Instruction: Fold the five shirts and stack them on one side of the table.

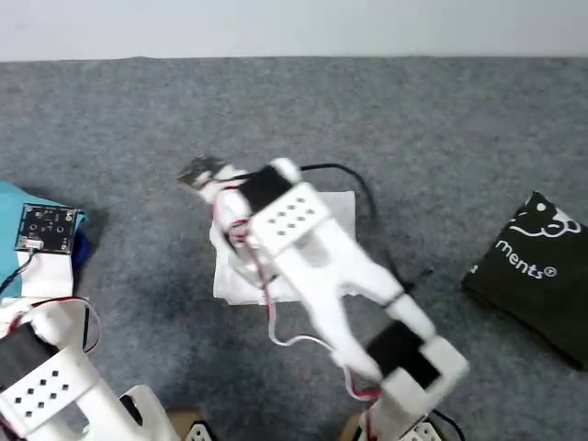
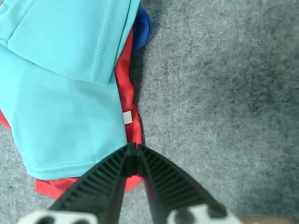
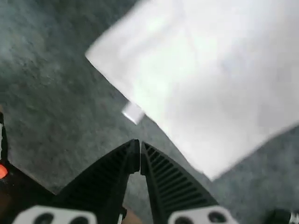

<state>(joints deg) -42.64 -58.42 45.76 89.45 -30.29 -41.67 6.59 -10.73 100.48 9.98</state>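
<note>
folded white shirt (image 1: 231, 283) at the middle of the grey bench (image 1: 413, 110), crossed and mostly covered by the right arm (image 1: 322, 266); black cable (image 1: 360, 186) looped along the far side of the shirt. right jaws pressed tip to tip, holding nothing, above bare bench just beside a corner of the white shirt, near a small white tag (image 3: 133, 113). black shirt (image 1: 537, 276) with white print near the right edge, well apart from the white one. stack at the left edge: teal shirt (image 2: 56, 102) on top, red shirt (image 2: 126, 88) beneath, a blue piece (image 2: 142, 25) poking out at one end. left jaws also closed on nothing, tips over the rim of the red shirt. open grey surface across the far half of the bench and between the white shirt and the stack. left arm (image 1: 46, 386) cut off at the lower-left corner of the high view; stack cut by the left border, black shirt by the right. number of shirts in the stack unclear.
</note>
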